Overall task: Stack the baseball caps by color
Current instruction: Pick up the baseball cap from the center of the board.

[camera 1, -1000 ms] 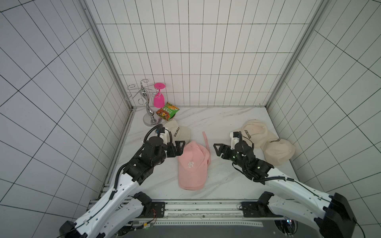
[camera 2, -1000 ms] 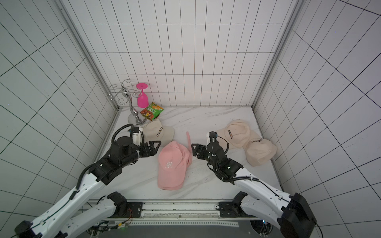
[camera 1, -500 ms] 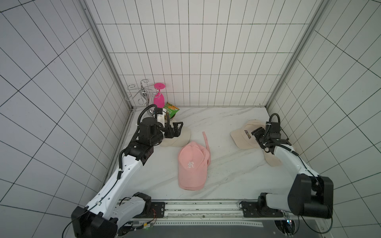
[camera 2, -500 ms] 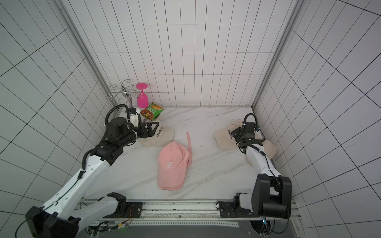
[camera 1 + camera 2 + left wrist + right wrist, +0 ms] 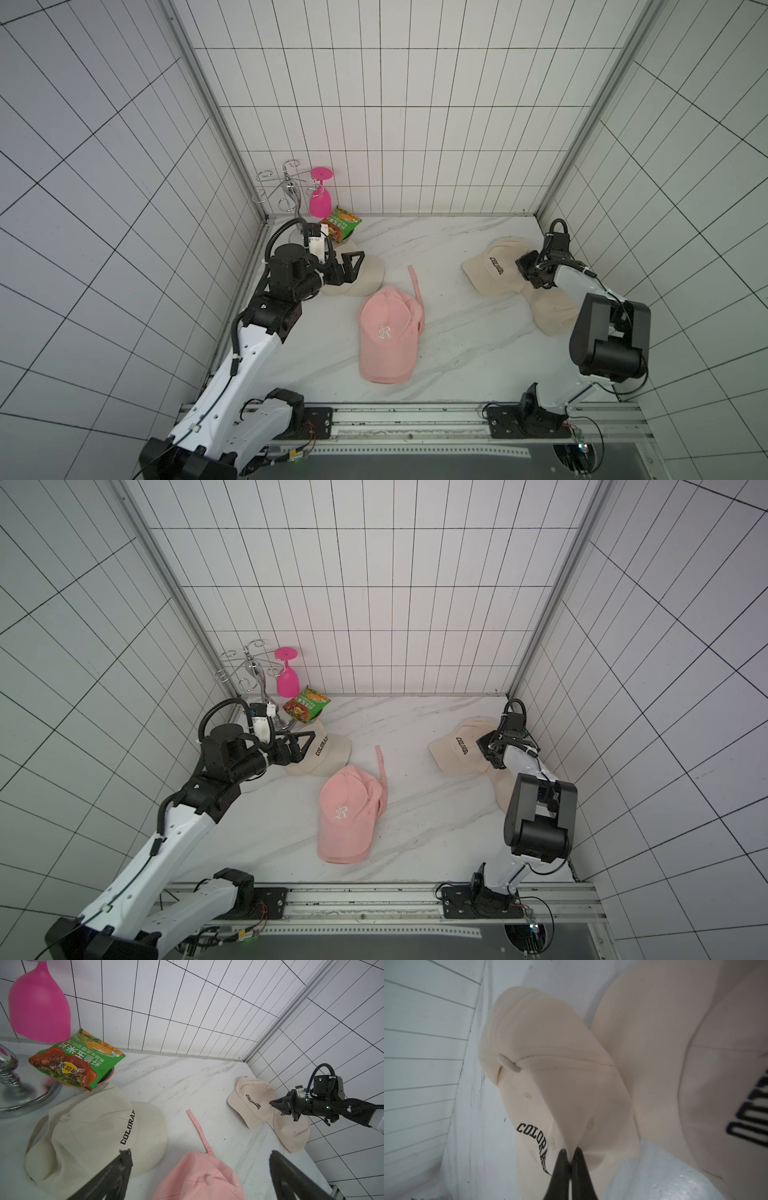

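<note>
The pink cap [image 5: 388,332] is light pink with a white embroidered "R", and the cream caps [image 5: 89,1130] carry black "COLORADO" lettering. The goblet [image 5: 321,203] is hot pink, and the snack bag [image 5: 343,221] is green and red-brown with a yellow badge. The surface [image 5: 449,332] is white marble with grey veins, and the walls [image 5: 374,124] are white tiles with dark lines.

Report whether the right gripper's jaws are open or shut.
Shut: the right gripper has its black jaws pressed together on a pinched fold of the cream fabric COLORADO baseball cap, seen in the right wrist view.
</note>
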Available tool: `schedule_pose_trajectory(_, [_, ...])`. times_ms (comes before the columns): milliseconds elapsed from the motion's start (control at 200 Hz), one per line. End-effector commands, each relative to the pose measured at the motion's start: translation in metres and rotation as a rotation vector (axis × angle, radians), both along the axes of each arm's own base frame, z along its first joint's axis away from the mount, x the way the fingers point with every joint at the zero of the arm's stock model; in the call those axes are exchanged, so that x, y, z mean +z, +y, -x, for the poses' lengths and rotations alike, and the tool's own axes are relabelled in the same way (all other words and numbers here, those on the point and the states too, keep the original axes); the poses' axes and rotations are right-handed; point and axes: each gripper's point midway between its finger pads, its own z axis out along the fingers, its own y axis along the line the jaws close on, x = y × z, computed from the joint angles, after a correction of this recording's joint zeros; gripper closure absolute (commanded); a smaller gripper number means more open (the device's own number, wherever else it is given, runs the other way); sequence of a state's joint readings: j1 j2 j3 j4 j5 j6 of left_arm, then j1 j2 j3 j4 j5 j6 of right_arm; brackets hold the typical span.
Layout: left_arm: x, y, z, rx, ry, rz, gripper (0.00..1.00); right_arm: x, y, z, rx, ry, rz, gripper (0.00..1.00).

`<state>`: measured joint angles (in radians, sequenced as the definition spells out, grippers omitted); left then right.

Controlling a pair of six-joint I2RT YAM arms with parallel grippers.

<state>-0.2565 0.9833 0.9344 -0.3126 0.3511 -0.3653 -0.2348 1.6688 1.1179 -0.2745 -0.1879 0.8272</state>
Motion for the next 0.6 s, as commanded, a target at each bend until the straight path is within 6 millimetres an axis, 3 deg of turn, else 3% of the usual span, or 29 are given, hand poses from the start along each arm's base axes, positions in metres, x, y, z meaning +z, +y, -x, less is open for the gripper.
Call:
schedule_pose_trajectory(0, [0.005, -0.002, -0.002, -0.024, -0.019, 0.009, 0.01, 0.039, 0.012, -0.010, 0.132, -0.066, 0.064, 1.00])
schedule_pose_trajectory(135, [0.001, -0.004, -0.003, -0.032, -0.007, 0.012, 0.01, 0.070, 0.029, 0.000, 0.260, -0.100, 0.190, 1.00])
schedule_pose_trajectory(325, [-0.001, -0.010, -0.003, -0.069, 0.006, 0.018, 0.01, 0.131, 0.073, 0.023, 0.459, -0.219, 0.423, 1.00])
schedule_pose_trajectory(475, [0.005, -0.020, 0.001, -0.137, -0.018, 0.048, 0.01, 0.180, 0.106, 0.053, 0.561, -0.346, 0.534, 1.00])
schedule_pose_trajectory(595, [0.020, -0.036, 0.013, -0.227, -0.088, 0.100, 0.01, 0.206, 0.143, 0.082, 0.705, -0.441, 0.518, 1.00])
